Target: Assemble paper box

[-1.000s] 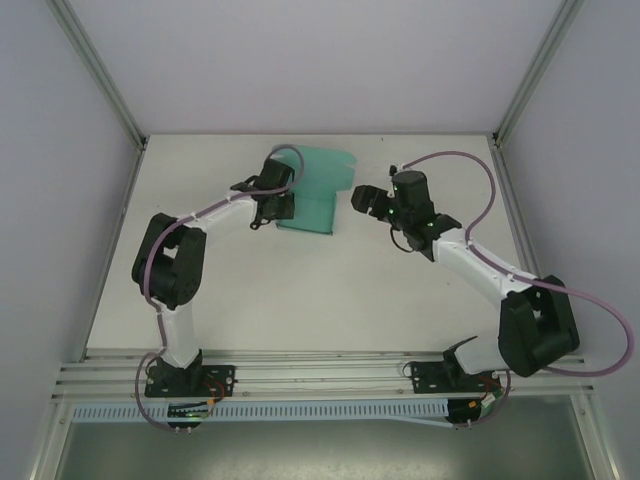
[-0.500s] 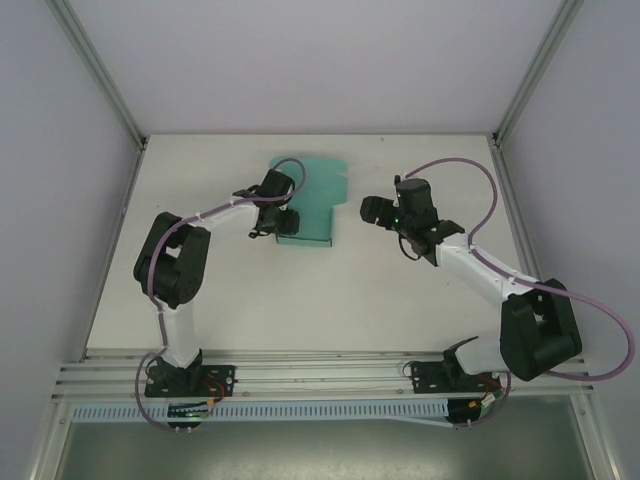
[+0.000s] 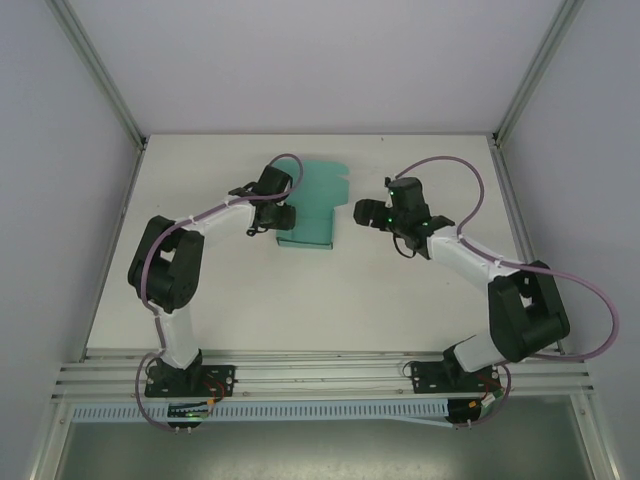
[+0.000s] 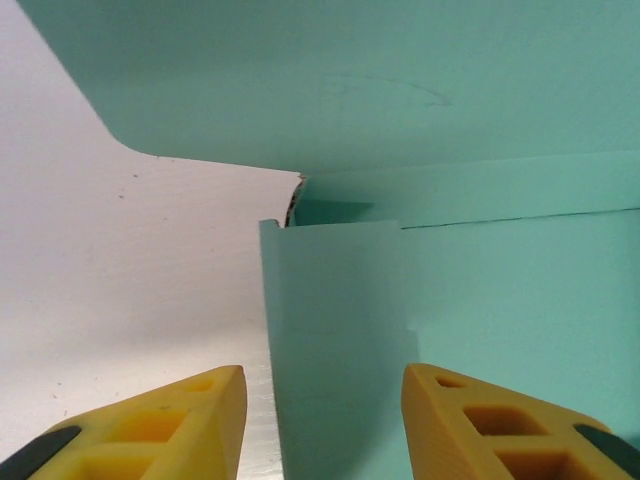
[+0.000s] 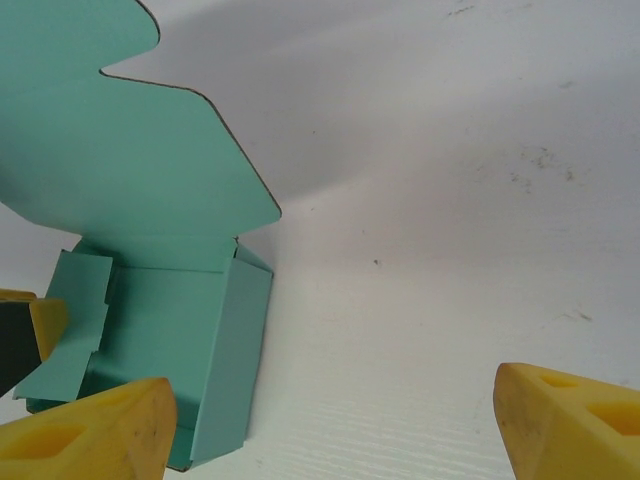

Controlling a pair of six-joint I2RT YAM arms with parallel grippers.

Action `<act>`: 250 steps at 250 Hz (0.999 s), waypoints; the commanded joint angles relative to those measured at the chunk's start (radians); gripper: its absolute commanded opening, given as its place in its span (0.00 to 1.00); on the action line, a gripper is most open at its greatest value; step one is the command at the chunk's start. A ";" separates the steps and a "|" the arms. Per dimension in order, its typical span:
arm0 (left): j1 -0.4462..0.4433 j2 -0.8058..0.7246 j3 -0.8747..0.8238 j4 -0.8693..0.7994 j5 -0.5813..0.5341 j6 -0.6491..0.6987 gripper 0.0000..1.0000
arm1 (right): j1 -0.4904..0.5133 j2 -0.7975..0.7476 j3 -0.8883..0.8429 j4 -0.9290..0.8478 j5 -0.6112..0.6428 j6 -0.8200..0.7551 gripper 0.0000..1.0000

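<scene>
The paper box (image 3: 315,210) is teal-green card, half folded, on the white table at the back middle. Its lid flap (image 5: 120,150) lies open and flat behind a shallow tray with raised side walls (image 5: 235,350). My left gripper (image 3: 285,216) is at the box's left side, open. In the left wrist view the box's near wall (image 4: 340,330) stands between the yellow fingers (image 4: 160,425) without being pinched. My right gripper (image 3: 360,212) hovers just right of the box, open wide over bare table (image 5: 330,430). A loose inner flap (image 5: 80,310) leans inward on the box's left.
The white table (image 3: 330,300) runs from the box toward the arm bases. Grey walls and aluminium posts (image 3: 100,70) close off the back and both sides. A metal rail (image 3: 320,368) runs along the near edge.
My left gripper has opened and let go of the box's left wall. The box has shifted slightly toward the table's near edge. My right gripper has shifted slightly.
</scene>
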 commanded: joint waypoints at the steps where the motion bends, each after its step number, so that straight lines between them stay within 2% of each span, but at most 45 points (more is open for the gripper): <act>1: 0.023 -0.006 -0.023 -0.011 0.020 -0.008 0.41 | -0.004 0.036 0.037 0.024 -0.054 -0.010 0.83; 27: 0.023 0.021 -0.017 -0.006 0.056 -0.005 0.39 | 0.007 0.068 0.035 0.043 -0.074 0.016 0.83; 45: 0.023 0.039 -0.010 -0.012 0.061 -0.004 0.33 | 0.030 0.095 0.042 0.057 -0.084 0.024 0.82; 73: 0.024 0.058 -0.008 -0.023 0.050 -0.007 0.29 | 0.091 0.164 0.095 0.020 -0.030 0.031 0.81; 88: 0.024 0.067 -0.006 -0.022 0.056 -0.007 0.21 | 0.113 0.202 0.130 -0.003 0.021 0.040 0.77; 121: 0.025 0.075 -0.012 -0.035 0.021 -0.010 0.11 | 0.173 0.299 0.223 -0.065 0.099 0.091 0.71; 139: 0.024 0.074 -0.016 -0.035 0.010 -0.010 0.00 | 0.205 0.351 0.281 -0.108 0.173 0.139 0.65; 145: 0.024 0.074 -0.019 -0.032 0.009 -0.007 0.00 | 0.218 0.367 0.300 -0.120 0.181 0.151 0.64; 166: 0.024 0.069 -0.030 -0.029 -0.008 -0.004 0.00 | 0.256 0.417 0.362 -0.198 0.287 0.191 0.48; 190: 0.023 0.066 -0.042 -0.028 -0.048 -0.017 0.00 | 0.281 0.453 0.409 -0.270 0.341 0.230 0.47; 237: 0.023 0.051 -0.071 0.004 -0.054 -0.021 0.00 | 0.290 0.508 0.460 -0.371 0.389 0.266 0.46; 250: 0.023 0.049 -0.075 0.008 -0.057 -0.019 0.00 | 0.291 0.527 0.481 -0.382 0.385 0.264 0.41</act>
